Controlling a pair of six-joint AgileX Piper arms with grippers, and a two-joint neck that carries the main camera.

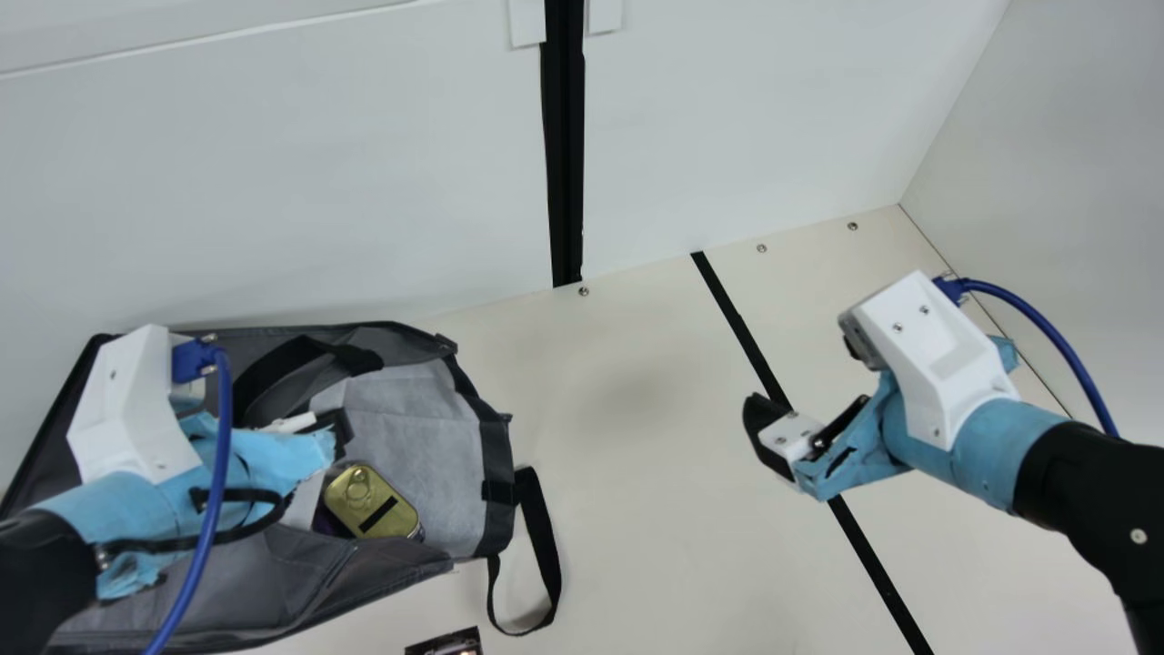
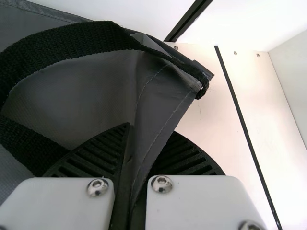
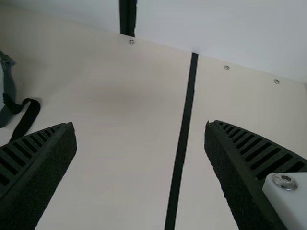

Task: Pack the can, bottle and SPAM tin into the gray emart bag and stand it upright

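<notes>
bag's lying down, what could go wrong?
The gold tin lies near the mouth of the bag and may slide out if it tips that way. The left gripper pinches only a fabric fold, which could slip. The right gripper is open, away from the bag; a one-armed lift might twist it.

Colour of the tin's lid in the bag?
Gold lid, with a black bar on it; shows best in the main view.

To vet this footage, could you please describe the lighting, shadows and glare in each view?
Main view: soft, even light, with a faint, soft-edged shadow on the table. Left wrist view: the table is brightly lit beside the dark bag, and metal screws glint. Right wrist view: diffuse light, a faint broad shadow, no harsh glare.
</notes>
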